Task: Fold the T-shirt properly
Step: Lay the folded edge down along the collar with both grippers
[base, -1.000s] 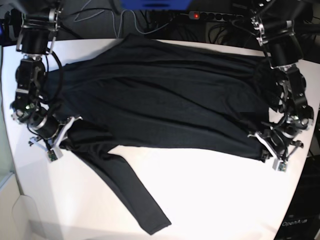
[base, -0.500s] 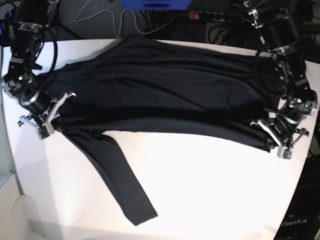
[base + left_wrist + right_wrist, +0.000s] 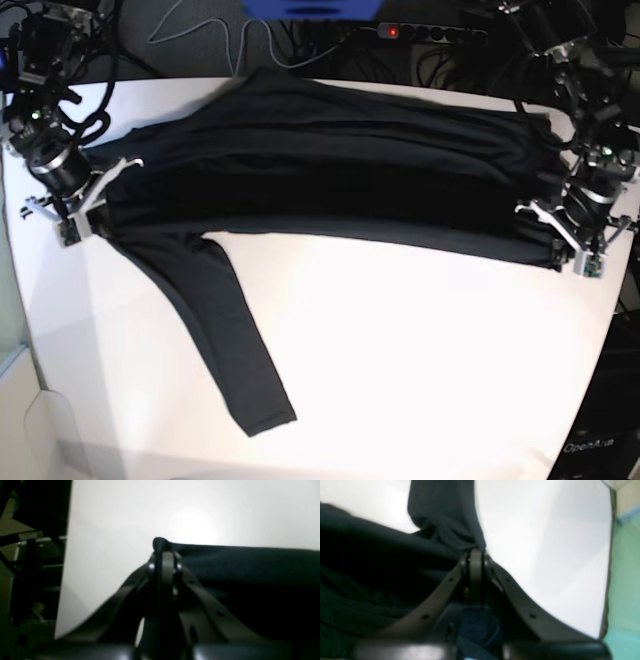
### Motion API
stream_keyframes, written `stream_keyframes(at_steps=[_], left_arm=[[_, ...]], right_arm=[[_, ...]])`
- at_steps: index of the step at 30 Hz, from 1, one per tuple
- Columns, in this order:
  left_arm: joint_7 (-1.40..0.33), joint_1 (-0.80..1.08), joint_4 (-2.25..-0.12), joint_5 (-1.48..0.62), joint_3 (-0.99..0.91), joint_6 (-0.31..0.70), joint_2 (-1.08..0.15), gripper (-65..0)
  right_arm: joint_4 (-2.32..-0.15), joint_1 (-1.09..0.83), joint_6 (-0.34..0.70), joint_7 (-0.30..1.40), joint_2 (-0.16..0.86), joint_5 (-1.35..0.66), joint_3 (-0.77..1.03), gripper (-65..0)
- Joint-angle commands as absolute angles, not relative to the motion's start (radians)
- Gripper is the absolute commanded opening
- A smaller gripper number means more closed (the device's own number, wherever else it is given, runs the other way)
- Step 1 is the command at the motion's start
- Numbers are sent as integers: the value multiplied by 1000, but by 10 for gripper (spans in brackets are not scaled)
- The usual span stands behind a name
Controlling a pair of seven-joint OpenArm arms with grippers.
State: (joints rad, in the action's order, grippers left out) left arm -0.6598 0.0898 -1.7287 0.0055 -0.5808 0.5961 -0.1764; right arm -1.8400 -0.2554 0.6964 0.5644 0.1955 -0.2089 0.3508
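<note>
The black T-shirt (image 3: 330, 165) lies stretched across the far half of the white table (image 3: 400, 360), doubled over along its length. One long sleeve (image 3: 225, 335) trails toward the near edge at the left. My left gripper (image 3: 552, 240) is shut on the T-shirt's edge at the right end; the left wrist view shows a pinch of black fabric (image 3: 160, 543) poking out past its closed fingers (image 3: 168, 562). At the left end my right gripper (image 3: 100, 210) is shut on the fabric where the sleeve starts, with cloth (image 3: 445, 517) hanging beyond its closed fingers (image 3: 475, 562).
Cables and a power strip (image 3: 430, 32) lie behind the table's far edge. The table's right edge (image 3: 600, 350) runs close to my left arm, with dark equipment beyond it. At the left a green-tinted floor (image 3: 625, 580) borders the table.
Both grippers have carried the held edge away from the near side toward the back, laying the shirt into a narrower band. The loose sleeve has dragged back and left with it.
</note>
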Motion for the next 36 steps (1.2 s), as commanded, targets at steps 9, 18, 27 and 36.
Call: stream_keyframes(at_steps=[9,18,27,36], left_arm=[[-630,185,-1830,-1,-627,590,-150,-640],[-625,251,-1831,-1,-628,590,-131,-640],[-625,285,-1822,-1,-628,590,-131,-640],[-634,285,-1744,8,-619,590,-137,-640]], right_arm=[[-1865,-321,698,530,200,-219,397,-641],[-1856,-354,698,530,186,-219,397,-641],[-1825,-357,698,530,186,-216,397,-641],[-1824,-384,698,530,186,-216,389,-643]])
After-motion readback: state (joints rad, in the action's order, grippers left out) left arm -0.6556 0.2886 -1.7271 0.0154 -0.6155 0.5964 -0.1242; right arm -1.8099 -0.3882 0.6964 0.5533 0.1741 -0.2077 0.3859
